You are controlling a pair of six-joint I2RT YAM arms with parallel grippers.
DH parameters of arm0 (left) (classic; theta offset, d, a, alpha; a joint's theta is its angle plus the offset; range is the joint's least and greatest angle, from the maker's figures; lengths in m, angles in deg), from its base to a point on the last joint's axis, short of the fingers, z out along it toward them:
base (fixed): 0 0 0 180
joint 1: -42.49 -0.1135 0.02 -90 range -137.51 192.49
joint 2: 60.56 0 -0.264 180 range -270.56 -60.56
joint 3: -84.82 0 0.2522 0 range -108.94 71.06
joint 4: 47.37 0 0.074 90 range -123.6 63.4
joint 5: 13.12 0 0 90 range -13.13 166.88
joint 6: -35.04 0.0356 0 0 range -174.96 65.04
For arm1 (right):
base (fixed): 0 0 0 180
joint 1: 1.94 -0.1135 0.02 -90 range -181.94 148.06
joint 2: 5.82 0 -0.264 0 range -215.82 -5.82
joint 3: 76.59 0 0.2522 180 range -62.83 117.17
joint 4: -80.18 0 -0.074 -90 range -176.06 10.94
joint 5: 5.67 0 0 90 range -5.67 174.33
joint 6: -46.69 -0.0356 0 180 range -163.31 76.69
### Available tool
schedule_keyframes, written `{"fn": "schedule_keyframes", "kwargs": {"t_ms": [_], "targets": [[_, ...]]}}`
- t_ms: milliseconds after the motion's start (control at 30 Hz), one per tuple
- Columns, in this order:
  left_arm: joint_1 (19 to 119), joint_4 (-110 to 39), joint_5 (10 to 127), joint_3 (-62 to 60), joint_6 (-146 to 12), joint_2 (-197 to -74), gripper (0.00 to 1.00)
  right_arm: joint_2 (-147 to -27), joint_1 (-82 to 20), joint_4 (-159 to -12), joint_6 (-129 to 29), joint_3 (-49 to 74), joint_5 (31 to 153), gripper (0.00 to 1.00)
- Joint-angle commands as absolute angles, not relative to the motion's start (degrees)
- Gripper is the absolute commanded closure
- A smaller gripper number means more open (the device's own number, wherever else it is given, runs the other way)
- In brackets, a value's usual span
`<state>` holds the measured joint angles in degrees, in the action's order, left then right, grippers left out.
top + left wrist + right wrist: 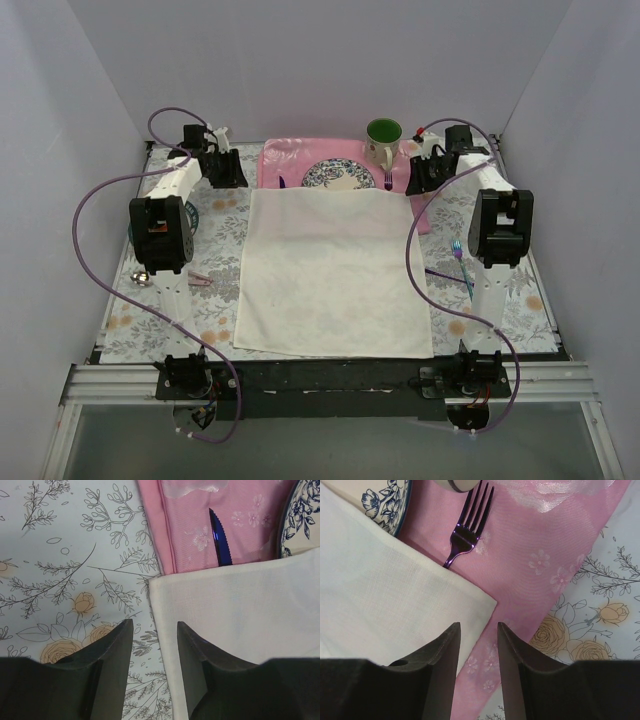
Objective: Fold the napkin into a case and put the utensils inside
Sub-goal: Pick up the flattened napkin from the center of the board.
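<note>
The cream-white napkin [335, 270] lies spread flat in the middle of the table, and its far edge overlaps the pink placemat [300, 160]. My left gripper [222, 170] hovers open at the napkin's far left corner [230, 610]. The cloth's left edge runs between the left gripper's [155, 625] fingers, ungripped. My right gripper [428, 178] hangs open at the far right corner [395, 600]. Between the right gripper's [479, 626] fingers is mostly placemat. An iridescent utensil [462, 262] lies right of the napkin. A shiny piece [143, 277] sits by the left arm, partly hidden.
A blue-patterned plate [338, 176] sits on the placemat, partly under the napkin. A dark knife [220, 540] lies left of it and a dark purple fork [467, 527] to its right. A green-lined mug [383, 140] stands behind. The floral tablecloth [65, 555] covers the table.
</note>
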<state>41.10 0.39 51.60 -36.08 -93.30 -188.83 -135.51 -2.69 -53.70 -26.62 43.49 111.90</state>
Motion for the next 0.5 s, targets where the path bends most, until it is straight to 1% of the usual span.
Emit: {"fn": "schedule_keyframes", "kwargs": {"t_ms": [0,467], "targets": [[41.3,-1.0,51.0,-35.2,-92.6,-188.2,0.6,-136.9,-2.5,-55.4,-26.4,47.0,111.7,0.56],[41.3,-1.1,50.9,-34.9,-92.0,-188.3,0.58,-139.6,-3.3,-56.1,-26.4,48.9,110.8,0.57]]}}
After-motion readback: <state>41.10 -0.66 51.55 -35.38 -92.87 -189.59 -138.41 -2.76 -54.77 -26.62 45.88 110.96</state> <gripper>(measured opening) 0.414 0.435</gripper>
